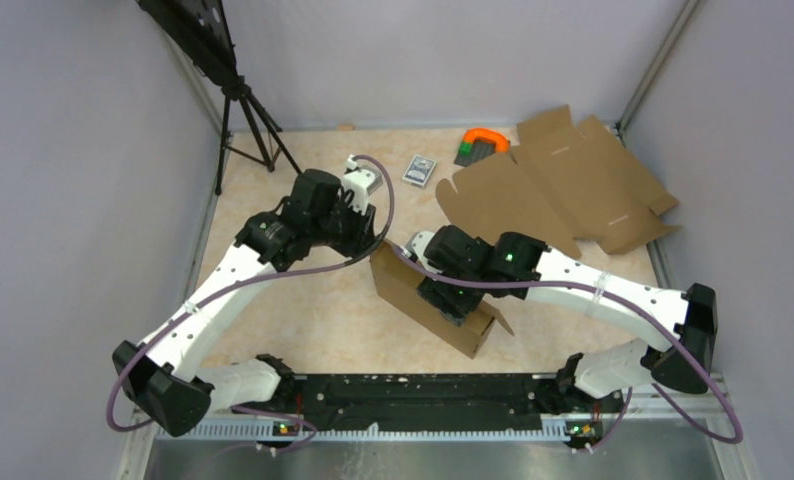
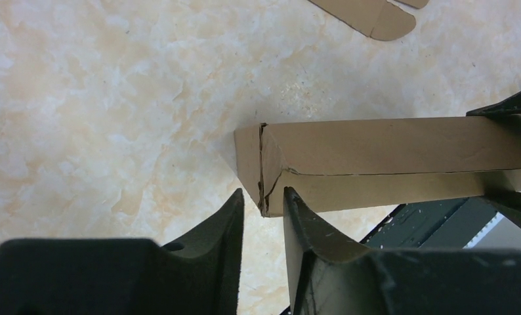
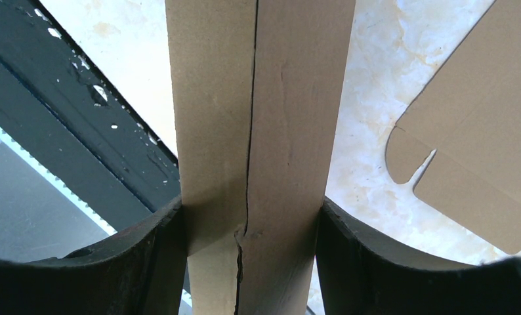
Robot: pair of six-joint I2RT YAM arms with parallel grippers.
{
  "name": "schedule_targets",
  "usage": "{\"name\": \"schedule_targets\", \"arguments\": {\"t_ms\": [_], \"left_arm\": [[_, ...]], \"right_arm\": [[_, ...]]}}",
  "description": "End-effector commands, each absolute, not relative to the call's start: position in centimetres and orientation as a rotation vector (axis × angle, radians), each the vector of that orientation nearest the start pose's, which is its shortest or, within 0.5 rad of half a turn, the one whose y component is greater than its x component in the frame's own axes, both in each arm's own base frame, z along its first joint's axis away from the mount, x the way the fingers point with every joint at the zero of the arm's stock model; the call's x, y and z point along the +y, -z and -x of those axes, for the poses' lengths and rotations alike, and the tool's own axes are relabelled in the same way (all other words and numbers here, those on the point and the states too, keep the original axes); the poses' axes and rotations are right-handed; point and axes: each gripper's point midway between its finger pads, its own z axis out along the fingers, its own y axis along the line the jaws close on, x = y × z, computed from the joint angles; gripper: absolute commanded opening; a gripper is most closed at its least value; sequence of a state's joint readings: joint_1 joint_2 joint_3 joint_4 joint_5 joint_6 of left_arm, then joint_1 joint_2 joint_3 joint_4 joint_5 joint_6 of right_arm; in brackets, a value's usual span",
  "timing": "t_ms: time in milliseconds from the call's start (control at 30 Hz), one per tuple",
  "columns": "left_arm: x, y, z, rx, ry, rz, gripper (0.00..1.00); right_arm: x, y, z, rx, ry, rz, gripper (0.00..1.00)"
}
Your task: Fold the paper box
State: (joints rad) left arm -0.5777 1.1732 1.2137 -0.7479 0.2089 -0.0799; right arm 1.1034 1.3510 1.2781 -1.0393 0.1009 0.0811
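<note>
Paper box (image 1: 405, 288) sits on the marble-patterned table (image 1: 313, 320), about the middle and slightly toward the near edge. It is folded into a long, narrow brown shape that runs on a slant from upper left to lower right, with one small flap sticking out at its near-right end. The right gripper (image 1: 451, 295) comes down across its middle. In the right wrist view the right gripper (image 3: 251, 226) has both dark fingers (image 3: 159, 249) pressed flat against the two opposite sides of the box (image 3: 271, 131), where two cardboard edges meet in a seam running down between them.

The left gripper (image 1: 373, 235) is at the box's far-left end. From its wrist camera the left gripper (image 2: 263, 197) has its tips drawn close, with only a narrow slit between them. The lower corner of the box's end (image 2: 389, 144) lies right at that slit, though I can't tell whether the tips actually pinch it.

Well apart, at the far right, a second cardboard blank (image 1: 563, 185) lies flat and spread out. Just beside its far-left edge is an orange and grey object (image 1: 481, 145), and a small grey card pack (image 1: 419, 169) lies to the left of that. A black tripod (image 1: 245, 120) stands in the far-left corner.
</note>
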Motion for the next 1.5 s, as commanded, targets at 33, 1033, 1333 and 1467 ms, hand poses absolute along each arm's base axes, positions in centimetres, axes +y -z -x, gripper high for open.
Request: {"name": "schedule_targets", "arguments": {"t_ms": [33,1033,1333,1467], "left_arm": [[-21.8,-25.5,-25.4,2.163,0.617,-0.685,0.23],[-20.4,-22.4,-23.7,2.231,0.579,-0.727,0.0],[-20.6,-22.5,-23.5,2.221,0.594,-0.743,0.0],[-20.6,-22.7,-23.5,2.202,0.598,-0.743,0.0]], "right_arm": [[24.8,-16.4,-13.1,2.393,-0.256,1.348,0.58],[24.9,-16.2,-13.2,2.402,-0.247,1.349,0.58],[25.1,-16.3,-13.2,2.402,-0.253,1.349,0.58],[25.1,-16.2,-13.1,2.404,-0.253,1.354,0.58]]}}
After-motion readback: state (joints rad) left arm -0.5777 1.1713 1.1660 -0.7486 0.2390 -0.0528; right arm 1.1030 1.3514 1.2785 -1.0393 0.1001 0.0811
